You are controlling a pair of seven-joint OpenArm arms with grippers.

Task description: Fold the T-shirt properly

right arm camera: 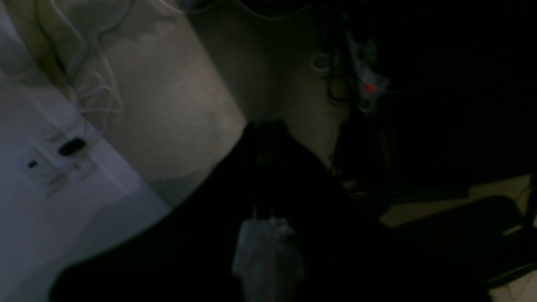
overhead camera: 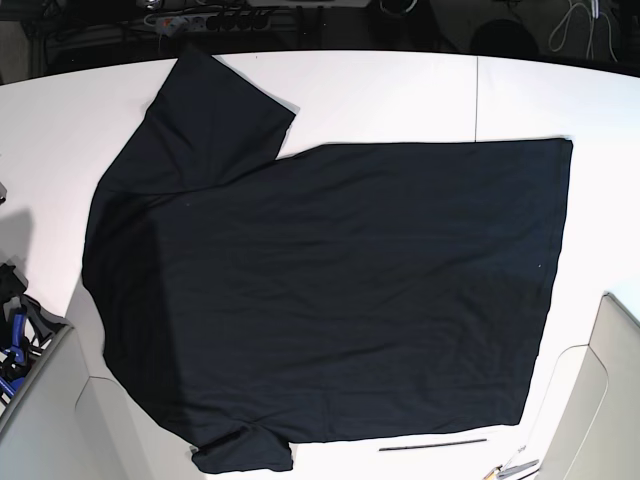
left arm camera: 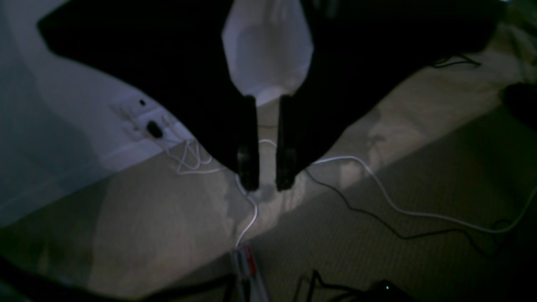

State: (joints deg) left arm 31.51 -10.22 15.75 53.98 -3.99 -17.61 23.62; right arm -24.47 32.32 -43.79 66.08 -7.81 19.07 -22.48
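The black T-shirt (overhead camera: pixel 330 290) lies spread flat on the white table (overhead camera: pixel 400 90) in the base view. Its sleeves are at the upper left and lower left, and its hem is on the right. Neither gripper shows in the base view. In the left wrist view my left gripper (left arm camera: pixel 267 180) hangs over the floor beside a wall, with its two dark fingers (left arm camera: pixel 249 142) a little apart and nothing between them. In the right wrist view my right gripper (right arm camera: pixel 264 130) is a dark shape over the floor, too dark to read. The T-shirt shows in neither wrist view.
Pale arm covers sit at the table's lower right (overhead camera: pixel 610 400) and lower left (overhead camera: pixel 40 410). A thin dark strip (overhead camera: pixel 432 444) lies by the shirt's front edge. A power strip (overhead camera: pixel 200 18) is behind the table. White and black cables (left arm camera: pixel 377 184) lie on the floor.
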